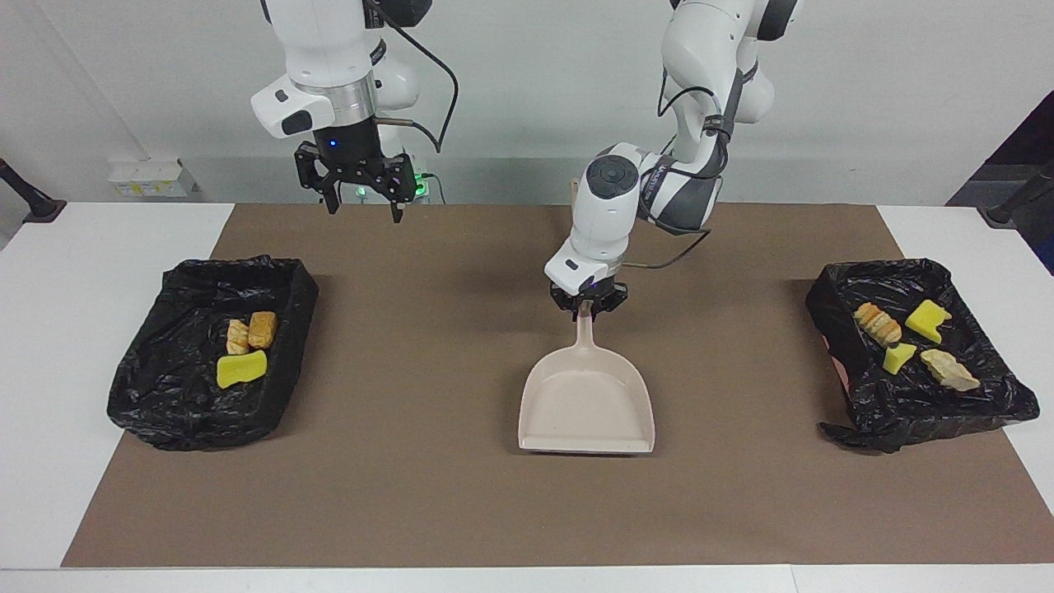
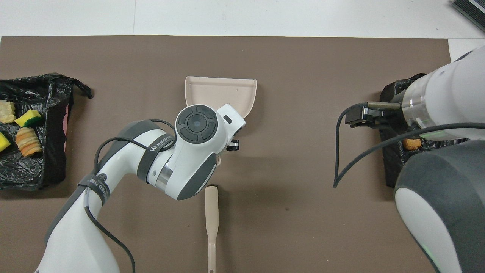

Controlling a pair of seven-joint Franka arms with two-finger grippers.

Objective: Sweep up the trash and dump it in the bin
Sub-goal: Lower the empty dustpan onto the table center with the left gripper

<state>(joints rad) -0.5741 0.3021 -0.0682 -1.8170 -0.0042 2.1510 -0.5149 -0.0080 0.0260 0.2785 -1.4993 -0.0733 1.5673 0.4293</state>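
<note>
Fingers of my left gripper (image 1: 586,306) pinch the dustpan (image 1: 586,408) handle, lowering it toward mid-bench since all trash (image 1: 914,342) sits binned; my right gripper (image 1: 360,188) waits, spread empty.

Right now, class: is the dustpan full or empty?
Empty: the dustpan shows only its bare beige inside, while the scraps lie in the bins.

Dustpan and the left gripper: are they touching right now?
Touching. The facing view shows the left gripper closed on the dustpan handle's top end, pan held just above the mat.
</note>
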